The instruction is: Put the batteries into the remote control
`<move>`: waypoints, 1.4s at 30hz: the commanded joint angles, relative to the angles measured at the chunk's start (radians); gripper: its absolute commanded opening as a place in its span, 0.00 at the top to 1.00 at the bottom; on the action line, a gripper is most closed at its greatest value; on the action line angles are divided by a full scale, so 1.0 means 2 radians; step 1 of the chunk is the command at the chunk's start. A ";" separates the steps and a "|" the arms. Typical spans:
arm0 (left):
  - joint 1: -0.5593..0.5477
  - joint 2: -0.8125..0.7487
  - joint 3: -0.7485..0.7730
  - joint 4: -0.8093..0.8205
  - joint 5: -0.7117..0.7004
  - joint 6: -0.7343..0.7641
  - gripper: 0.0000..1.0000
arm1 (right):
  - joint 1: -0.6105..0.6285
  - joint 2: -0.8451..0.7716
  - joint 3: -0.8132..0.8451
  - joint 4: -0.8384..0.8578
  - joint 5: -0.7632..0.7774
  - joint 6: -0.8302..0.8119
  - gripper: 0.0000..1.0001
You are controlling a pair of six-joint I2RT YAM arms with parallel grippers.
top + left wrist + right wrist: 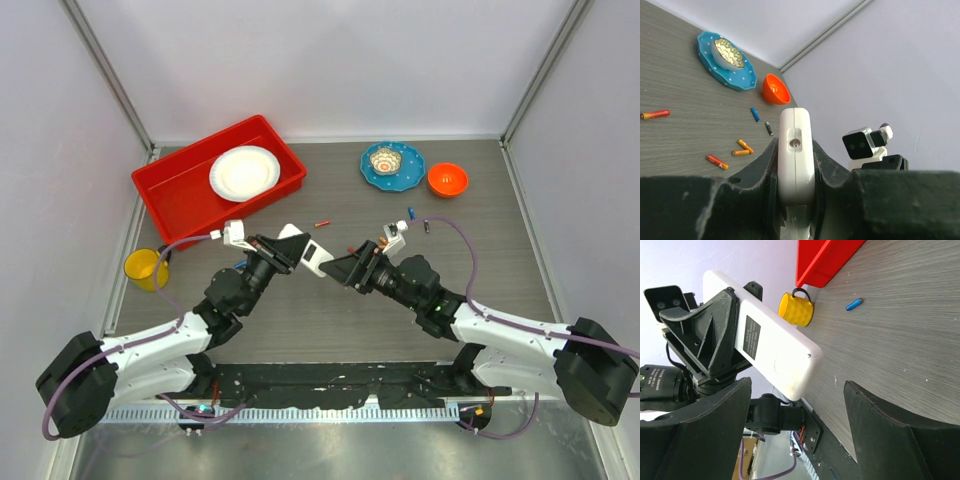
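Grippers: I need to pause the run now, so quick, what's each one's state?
Left gripper: shut on the remote control.
Right gripper: open, holding nothing; the remote control's end sits in the gap between its fingers.

Back left on the desk (330,320), tray (165,192) with plate (244,172) inside; mug (146,268) before its left corner. Back right, dish (408,172) holding small bowl (384,159), second bowl (447,179) just right. Before these, scattered batteries (323,223), perhaps six. Mid-desk, remote control (308,252) in left claw (287,251), right claw (345,268) facing its end.

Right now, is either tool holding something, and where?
The left tool pinches the remote control across its flat faces, near its middle. The right tool holds nothing.
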 commanded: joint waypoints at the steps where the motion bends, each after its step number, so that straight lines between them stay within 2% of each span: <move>1: 0.002 0.002 0.000 0.054 -0.011 -0.013 1.00 | -0.002 0.007 0.021 0.062 -0.024 0.007 0.21; 7: 0.001 -0.001 -0.003 0.055 -0.009 -0.019 1.00 | -0.004 0.012 0.024 0.057 -0.014 0.006 0.26; 15: 0.001 -0.003 -0.009 0.059 -0.005 -0.032 1.00 | -0.009 0.022 0.017 0.075 -0.009 0.013 0.44; 33: 0.001 -0.002 -0.012 0.065 0.002 -0.041 1.00 | -0.012 0.046 0.024 0.099 -0.021 0.014 0.49; 42: 0.001 -0.001 -0.013 0.068 0.002 -0.041 1.00 | -0.012 0.055 0.021 0.107 -0.026 0.016 0.60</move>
